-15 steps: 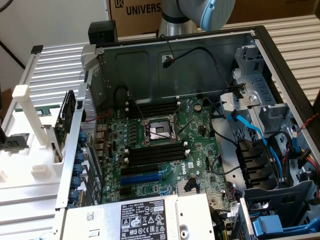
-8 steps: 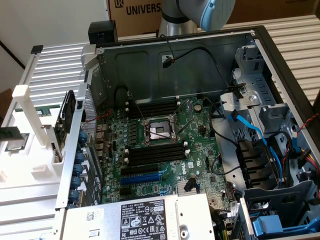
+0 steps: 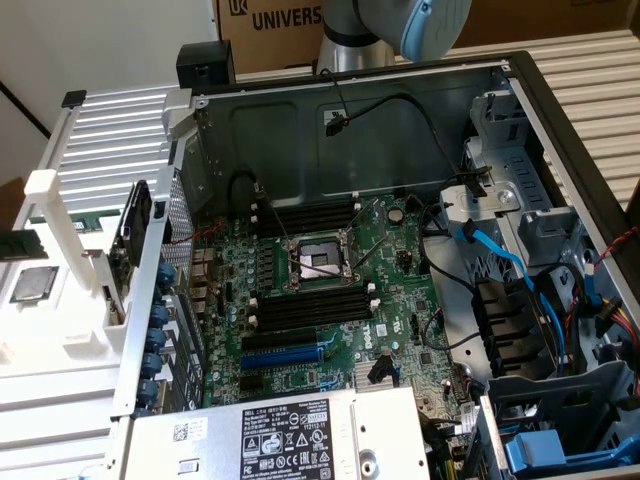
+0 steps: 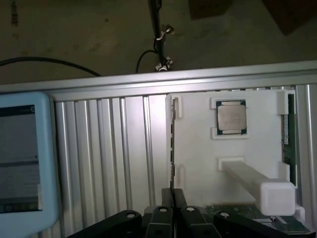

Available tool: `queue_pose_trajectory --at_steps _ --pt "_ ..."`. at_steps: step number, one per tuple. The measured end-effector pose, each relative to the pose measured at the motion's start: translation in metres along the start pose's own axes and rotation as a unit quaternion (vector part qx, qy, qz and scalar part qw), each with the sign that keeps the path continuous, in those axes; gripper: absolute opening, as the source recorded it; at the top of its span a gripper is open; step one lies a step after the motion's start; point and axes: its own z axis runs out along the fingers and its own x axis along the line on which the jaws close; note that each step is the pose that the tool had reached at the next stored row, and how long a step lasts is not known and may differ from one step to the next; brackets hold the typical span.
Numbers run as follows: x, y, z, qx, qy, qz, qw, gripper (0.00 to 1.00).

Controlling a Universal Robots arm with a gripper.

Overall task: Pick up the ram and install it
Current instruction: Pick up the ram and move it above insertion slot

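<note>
Ribbed aluminium tabletop (image 3: 600,90) carries an open computer case (image 3: 300,120) lying on its side, with a cardboard box (image 3: 280,20) standing behind it. Inside the case, a green motherboard (image 3: 400,290) shows a square processor socket (image 3: 316,262) flanked by long black memory slots (image 3: 310,308) with white end clips. Blue cables (image 3: 500,262) run through the drive bays toward the exterior view's right, and a grey power supply (image 3: 290,430) sits along the near edge.

At the exterior view's left, just outside the case, a white holder (image 3: 60,330) rests on the tabletop. The ram (image 3: 20,245), a narrow dark-green stick, is held in the pincer, raised above the holder. The square silver processor chip (image 3: 32,284) sits in its own recess in the holder. A white bar (image 4: 252,181) rises from the holder near the chip.

Behind the case, the arm (image 3: 400,25) shows a grey joint with a blue cap at the top of the exterior view. In the wrist view, the pincer (image 4: 173,201) hangs well above the tabletop at the holder's edge, with the ram in its grip. Its black fingers (image 4: 161,218) are pressed together at the tips with the ram between them. A pale-blue tablet-like screen (image 4: 20,158) lies on the tabletop, well apart from the holder.
</note>
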Motion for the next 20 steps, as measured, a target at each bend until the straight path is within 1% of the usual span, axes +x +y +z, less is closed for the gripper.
queue_pose_trajectory --at_steps 4,6,8,10,14,16,20 --pt "-0.001 -0.0017 -0.0008 -0.0003 0.0001 0.004 1.0 0.13" --pt "-0.002 -0.0054 -0.0052 -0.0003 0.0001 0.004 1.0 0.13" --pt "-0.002 -0.0108 -0.0133 -0.0003 0.0001 0.004 1.0 0.13" --pt "-0.002 -0.0175 -0.0221 -0.0002 0.0001 0.004 1.0 0.13" --pt "-0.003 -0.0349 -0.0392 -0.0002 0.0001 0.004 1.0 0.13" --pt "-0.003 -0.044 -0.0452 -0.0003 0.0001 0.004 1.0 0.13" --pt "-0.004 -0.0621 -0.0539 -0.0002 0.0001 0.004 1.0 0.13"
